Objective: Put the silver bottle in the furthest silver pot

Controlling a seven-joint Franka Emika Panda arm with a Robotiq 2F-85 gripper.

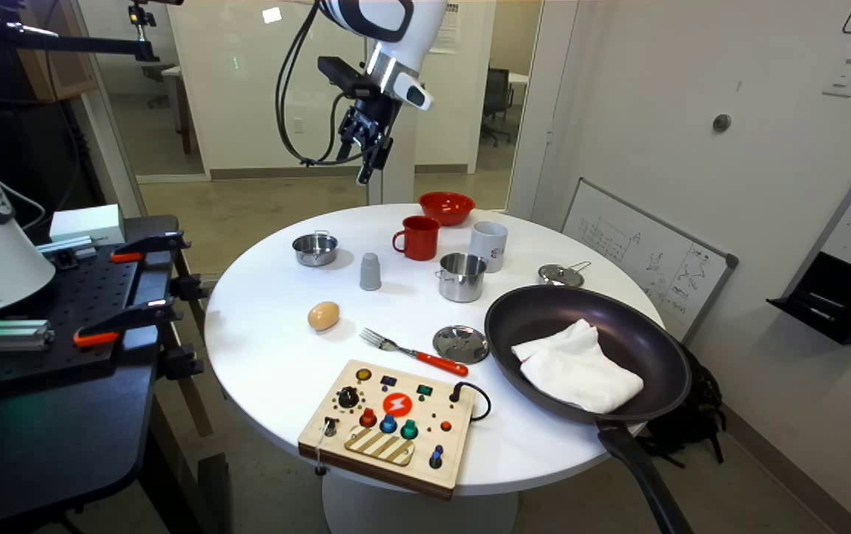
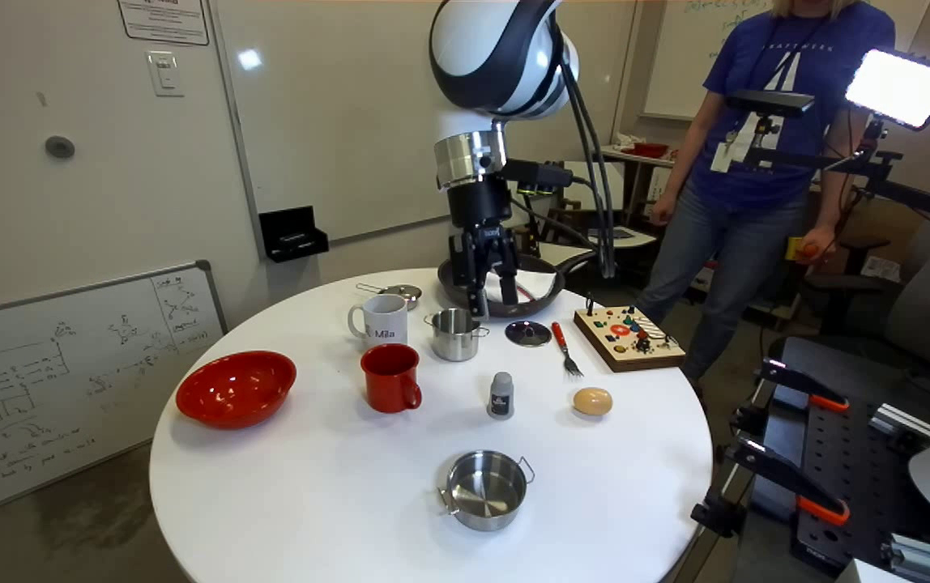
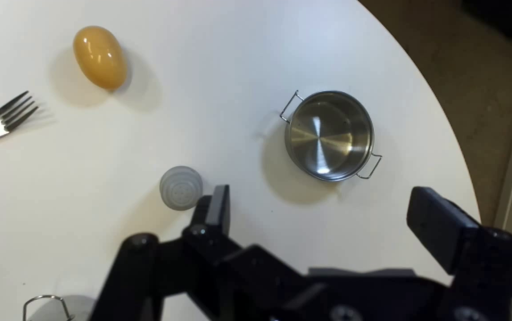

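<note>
The silver bottle (image 1: 370, 272) is a small grey shaker, upright on the white table, and shows in an exterior view (image 2: 501, 398) and the wrist view (image 3: 181, 189). A low silver pot (image 1: 315, 251) stands near the table edge and shows in an exterior view (image 2: 487, 490) and the wrist view (image 3: 331, 136). A taller silver pot (image 1: 462, 279) stands beside the mugs, also in an exterior view (image 2: 455, 334). Both pots are open on top. My gripper (image 1: 355, 167) is open and empty, high above the table (image 2: 493, 304). In the wrist view its fingers (image 3: 320, 200) are wide apart, the bottle beside the left one.
A red mug (image 1: 419, 239), white mug (image 1: 489, 246) and red bowl (image 1: 446, 208) stand around the taller pot. An egg (image 1: 323, 316), fork (image 1: 414, 352), lids (image 1: 461, 345) (image 1: 562, 275), wooden switch board (image 1: 388, 426) and black pan (image 1: 529, 389) with a white cloth (image 1: 581, 367) lie on the table.
</note>
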